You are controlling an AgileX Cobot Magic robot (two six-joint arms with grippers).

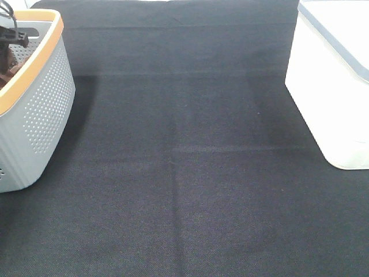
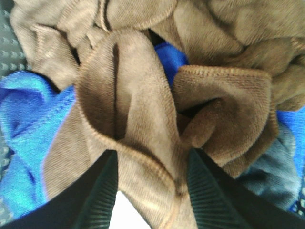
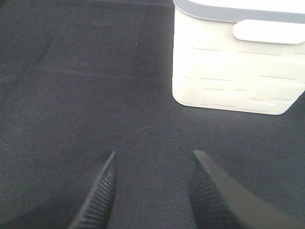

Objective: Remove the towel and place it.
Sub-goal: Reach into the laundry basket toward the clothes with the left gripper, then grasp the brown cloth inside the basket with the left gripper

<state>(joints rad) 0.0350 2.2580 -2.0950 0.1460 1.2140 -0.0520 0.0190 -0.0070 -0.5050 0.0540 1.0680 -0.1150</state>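
Observation:
A crumpled brown towel (image 2: 138,105) lies on top of a blue towel (image 2: 28,109) inside the grey basket with the orange rim (image 1: 40,104) at the far left. My left gripper (image 2: 150,157) is down in the basket, open, with a fold of the brown towel between its fingers. In the exterior high view only its dark body (image 1: 10,33) and a bit of brown towel (image 1: 6,72) show over the rim. My right gripper (image 3: 152,160) is open and empty over the black cloth, facing the white bin (image 3: 228,62). It is out of the exterior high view.
The white bin (image 1: 334,86) stands at the right edge of the table. A black cloth (image 1: 184,173) covers the table between basket and bin. A grey-blue cloth (image 2: 271,171) lies under the brown towel in the basket.

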